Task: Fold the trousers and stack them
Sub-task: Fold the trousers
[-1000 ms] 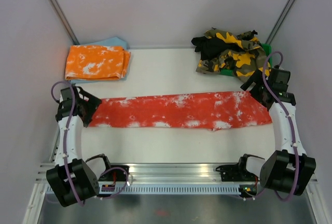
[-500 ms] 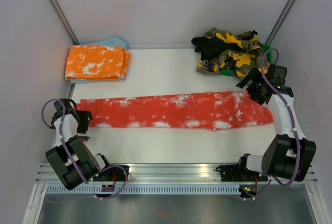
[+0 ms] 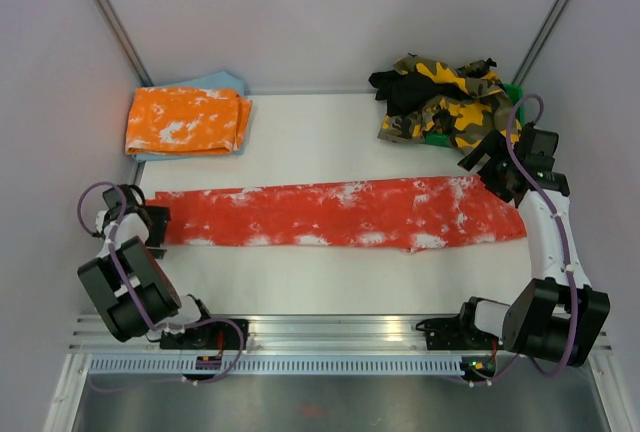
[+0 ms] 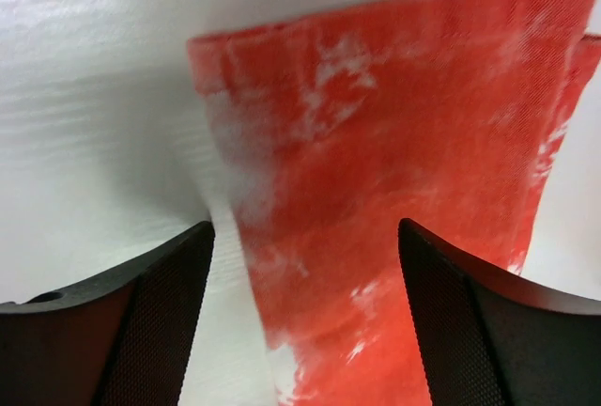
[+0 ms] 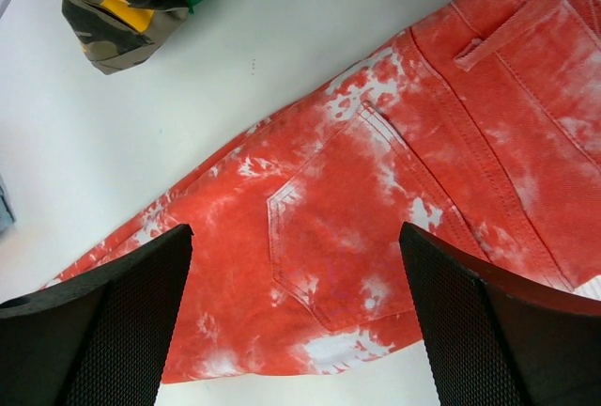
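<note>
The left claw (image 4: 305, 227) stands wide open, gripping nothing, over the leg ends of the trousers (image 3: 340, 214) by the left edge of the table (image 3: 320, 142). The right claw (image 5: 294, 228) is likewise wide open and empty above the seat, near the right edge. The trousers lie flat in one long strip across the middle, red with white blotches. A back pocket (image 5: 329, 237) and a belt loop (image 5: 488, 47) face up.

trousers (image 3: 340, 214) across table (image 3: 320, 142), folded pair (image 3: 185, 120) behind left
</note>
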You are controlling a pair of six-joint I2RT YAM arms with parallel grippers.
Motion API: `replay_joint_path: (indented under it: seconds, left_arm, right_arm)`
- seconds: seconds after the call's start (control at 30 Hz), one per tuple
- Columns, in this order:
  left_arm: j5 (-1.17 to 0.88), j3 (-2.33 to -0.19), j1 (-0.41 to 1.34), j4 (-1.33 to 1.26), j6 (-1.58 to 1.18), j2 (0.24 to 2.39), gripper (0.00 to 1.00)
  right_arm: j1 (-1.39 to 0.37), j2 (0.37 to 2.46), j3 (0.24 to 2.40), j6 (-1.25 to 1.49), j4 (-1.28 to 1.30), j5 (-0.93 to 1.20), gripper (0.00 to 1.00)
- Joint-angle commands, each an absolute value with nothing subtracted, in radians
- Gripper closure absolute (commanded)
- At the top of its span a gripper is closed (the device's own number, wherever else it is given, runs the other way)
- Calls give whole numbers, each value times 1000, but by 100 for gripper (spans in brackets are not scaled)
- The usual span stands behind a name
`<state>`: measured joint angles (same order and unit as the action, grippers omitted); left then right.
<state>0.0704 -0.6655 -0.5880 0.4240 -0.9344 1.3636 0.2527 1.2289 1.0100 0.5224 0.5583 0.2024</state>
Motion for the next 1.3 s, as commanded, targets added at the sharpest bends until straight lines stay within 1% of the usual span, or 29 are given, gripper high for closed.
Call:
replay_joint_path:
  seconds: [0.0,0.03,0.07,0.13,0.2,0.3,0.33,0.37,0.4,0.43,0.47,0.6,0.8,0.87,0.93,1.0,1.13,1.2,1.23,1.27]
  left_arm:
    - [100,-672,-595,332,-936,1411,16]
    - [101,-670,-595,319,-936,1420,19]
    - [101,-670,-597,296,-933,1431,31]
    - [92,-679,-595,272,-928,1476,38]
    - [71,-683,-595,258,-927,1521,38]
    - [28,-660,-595,171,-910,1546,39]
    - [5,-646,-595,141,-904,1548,41]
    - [5,-626,-595,123,-904,1548,62]
    - [5,-618,-595,111,-907,1549,77]
    - [6,-618,-595,121,-904,1551,90]
    - [17,-623,-597,132,-899,1551,98]
    - [61,-629,-595,144,-839,1508,98]
    - [77,-690,-594,187,-718,1332,98]
    - [97,-747,-592,247,-677,1287,98]
    - [109,-809,-589,265,-576,1191,98]
    - [117,-827,-589,279,-545,1177,98]
    - [120,-877,-589,259,-436,1135,98]
    - [26,-874,-591,197,-368,1091,98]
    - [-12,-887,-589,189,-350,1088,98]
    - [-82,-902,-589,192,-335,1092,98]
  right_arm:
    - [255,1200,1014,509,589,161,2]
    - [255,1200,1014,509,595,143,2]
    - [255,1198,1015,509,600,135,2]
    - [255,1200,1015,509,603,124,2]
    - [255,1201,1017,518,604,121,2]
    - [255,1206,1031,523,609,124,2]
    - [255,1206,1034,523,611,115,2]
    - [255,1206,1043,520,614,110,2]
    - [255,1207,1049,519,620,101,2]
    - [255,1209,1054,509,632,89,2]
    - [255,1209,1060,505,635,83,2]
    - [255,1210,1055,497,638,57,2]
    - [255,1233,1066,486,634,70,2]
    - [255,1239,1054,488,620,109,2]
    - [232,1232,1017,505,525,265,2]
    - [215,1230,1020,502,512,267,2]
    - [39,1242,1035,509,488,279,2]
    - [-49,1258,1032,531,444,302,2]
    - [-137,1262,1029,552,427,301,3]
    - [-187,1276,1031,563,392,282,4]
